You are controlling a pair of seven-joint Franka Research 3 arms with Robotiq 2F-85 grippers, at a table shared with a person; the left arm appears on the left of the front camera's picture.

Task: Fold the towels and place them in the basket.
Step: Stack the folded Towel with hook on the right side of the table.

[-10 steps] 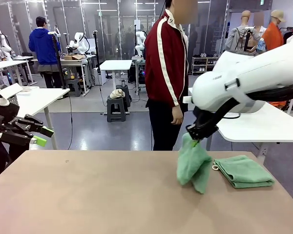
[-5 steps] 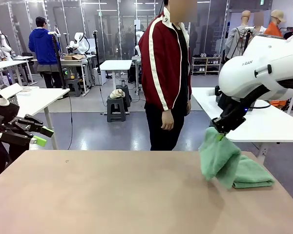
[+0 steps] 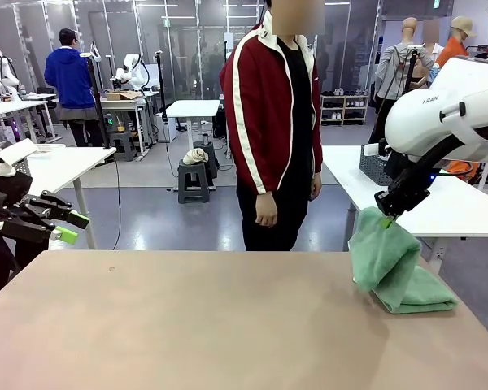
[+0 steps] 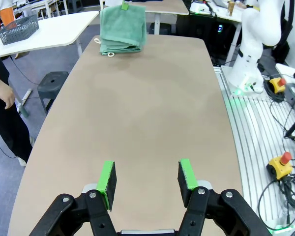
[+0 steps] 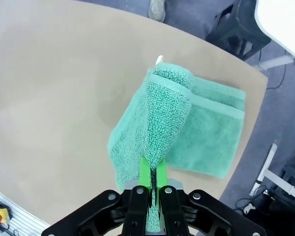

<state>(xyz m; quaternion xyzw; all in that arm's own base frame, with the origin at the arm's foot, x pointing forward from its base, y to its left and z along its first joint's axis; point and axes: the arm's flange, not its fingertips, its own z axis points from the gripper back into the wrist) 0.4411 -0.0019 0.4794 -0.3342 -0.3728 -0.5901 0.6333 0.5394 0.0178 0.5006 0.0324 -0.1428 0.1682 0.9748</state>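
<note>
Front view gives us the brown table (image 3: 187, 325) with a person (image 3: 272, 122) in a dark red jacket with white stripes standing at its far edge, hands down, nothing between them and the tabletop. At the far right, our right gripper (image 3: 388, 216) pinches the top of one mint-green towel (image 3: 381, 252), fingers pressed together on the cloth, so it hangs above a second, folded towel (image 3: 423, 294) lying flat on the table. From the right wrist camera we see the hanging towel's lower edge draped over the folded one, a pale loop showing at the far corner. Our left gripper (image 4: 146, 181) hovers over bare tabletop at the left, green pads spread and empty. A dark mesh basket (image 4: 17, 30) sits on a white side table (image 4: 54, 32) beyond the towels. We make out lettering on our right arm's white casing.
</note>
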